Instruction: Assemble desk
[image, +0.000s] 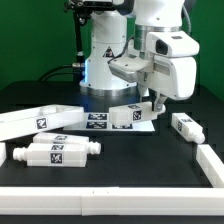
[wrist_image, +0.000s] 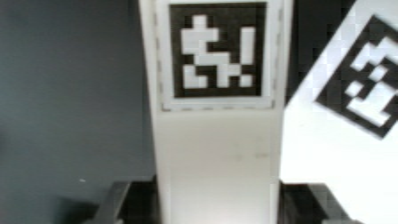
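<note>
Nearest the exterior camera, the white border rail (image: 110, 188) runs across six o'clock. Behind it on the black tabletop (image: 130, 150), at nine o'clock, the desk's slab (image: 35, 122) lies flat, its long axis roughly nine to three. Toward seven o'clock, two loose legs (image: 68, 151) lie on their sides, close together. At centre sits the marker board (image: 97, 120). Just beside it, the third leg (image: 130, 113) is in the jaws, which look clamped on one end. In the wrist view it (wrist_image: 217, 130) fills the gap between them, tag face toward that camera. From the jaws this leg points toward eight o'clock, nearly level, long axis eight to two. It is clear of the tabletop. At four o'clock the fourth leg (image: 187, 128) lies alone. The slab lies toward nine o'clock from the jaws, well apart, so the carry likely goes that way. The leg probably needs tipping upright to meet a corner socket.
</note>
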